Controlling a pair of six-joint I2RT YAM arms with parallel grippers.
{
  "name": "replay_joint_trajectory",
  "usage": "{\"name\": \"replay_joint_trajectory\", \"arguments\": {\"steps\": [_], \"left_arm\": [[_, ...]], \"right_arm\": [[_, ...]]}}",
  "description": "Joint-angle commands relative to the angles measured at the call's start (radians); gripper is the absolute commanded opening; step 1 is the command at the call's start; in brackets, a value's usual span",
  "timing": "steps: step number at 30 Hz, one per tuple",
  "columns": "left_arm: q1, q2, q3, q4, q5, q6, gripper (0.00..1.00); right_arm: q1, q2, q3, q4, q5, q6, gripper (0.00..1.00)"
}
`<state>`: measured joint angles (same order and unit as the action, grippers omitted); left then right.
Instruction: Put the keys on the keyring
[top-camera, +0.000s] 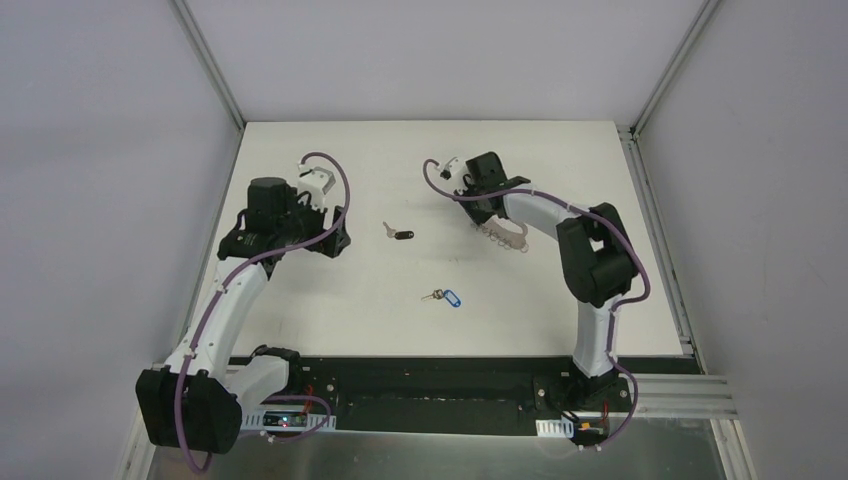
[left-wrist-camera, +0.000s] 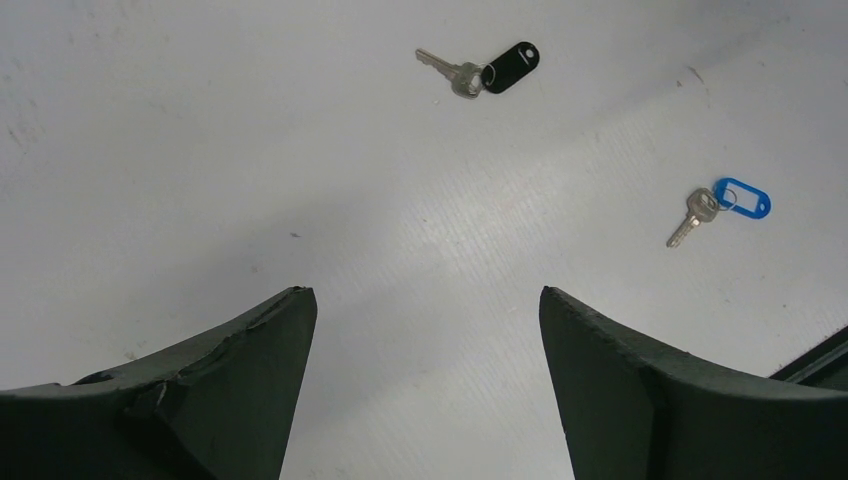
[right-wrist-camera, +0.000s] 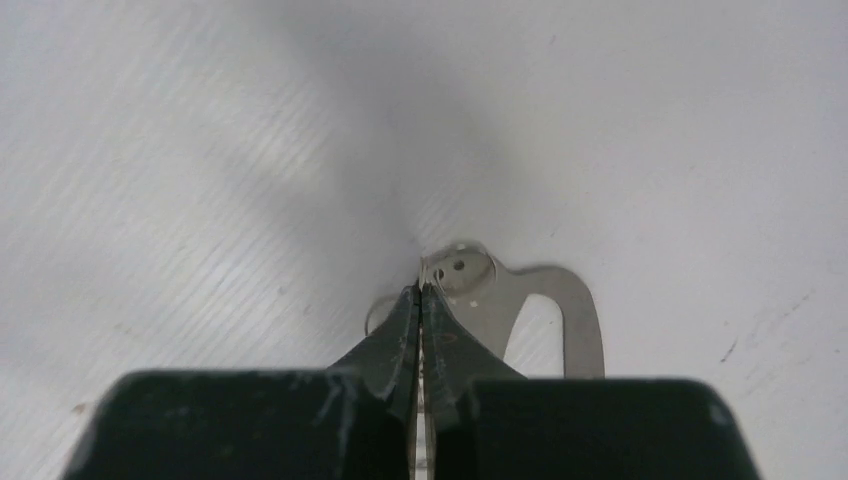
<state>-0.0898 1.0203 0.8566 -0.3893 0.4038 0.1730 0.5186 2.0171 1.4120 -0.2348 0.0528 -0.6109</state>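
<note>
The key with the black plastic tag (top-camera: 400, 234) lies mid-table; it also shows at the top of the left wrist view (left-wrist-camera: 480, 72). The key with the blue oval tag (top-camera: 445, 297) lies nearer the front, at the right in the left wrist view (left-wrist-camera: 725, 205). My left gripper (top-camera: 338, 232) is open and empty (left-wrist-camera: 425, 295), over bare table left of both keys. My right gripper (top-camera: 492, 222) is shut (right-wrist-camera: 421, 288), pinching the edge of the pale silvery keyring (right-wrist-camera: 570, 310), which rests on the table at back right (top-camera: 510, 238). Its clips are mostly in view from above.
The white table (top-camera: 330, 300) is walled by grey panels on three sides. A black rail (top-camera: 440, 375) runs along the near edge with both arm bases. The right arm's elbow (top-camera: 595, 255) stands right of the blue-tag key.
</note>
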Motion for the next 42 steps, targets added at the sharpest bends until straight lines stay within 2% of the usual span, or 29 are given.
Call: {"name": "replay_joint_trajectory", "arguments": {"steps": [1,5,12,16,20,25,30,37,42], "left_arm": [[-0.04,0.033,0.109,-0.026,0.093,0.046,0.84],[-0.111,0.082,0.192,-0.06,0.144,0.061,0.84],[-0.248,0.218,0.397,-0.111,0.256,0.029,0.83],[-0.307,0.296,0.529,-0.123,0.322,-0.03,0.78],[-0.344,0.349,0.599,-0.1,0.406,-0.117,0.71],[-0.357,0.376,0.585,-0.002,0.507,-0.223,0.6],[-0.389,0.37,0.538,0.098,0.531,-0.23,0.54],[-0.408,0.366,0.512,0.161,0.578,-0.271,0.42],[-0.41,0.348,0.485,0.174,0.565,-0.267,0.41]], "right_arm": [[-0.038,-0.193,-0.028,-0.018,-0.292,0.016,0.0],[-0.076,-0.305,-0.058,-0.052,-0.539,0.028,0.0],[-0.086,-0.41,-0.05,-0.157,-0.787,0.033,0.0],[-0.085,-0.455,-0.031,-0.187,-0.904,0.065,0.0],[-0.088,-0.482,-0.005,-0.201,-1.028,0.098,0.0],[-0.092,-0.497,0.019,-0.199,-1.155,0.147,0.0],[-0.092,-0.502,0.042,-0.182,-1.246,0.202,0.0],[-0.091,-0.508,0.042,-0.141,-1.285,0.273,0.0],[-0.093,-0.511,0.028,-0.126,-1.319,0.286,0.0]]}}
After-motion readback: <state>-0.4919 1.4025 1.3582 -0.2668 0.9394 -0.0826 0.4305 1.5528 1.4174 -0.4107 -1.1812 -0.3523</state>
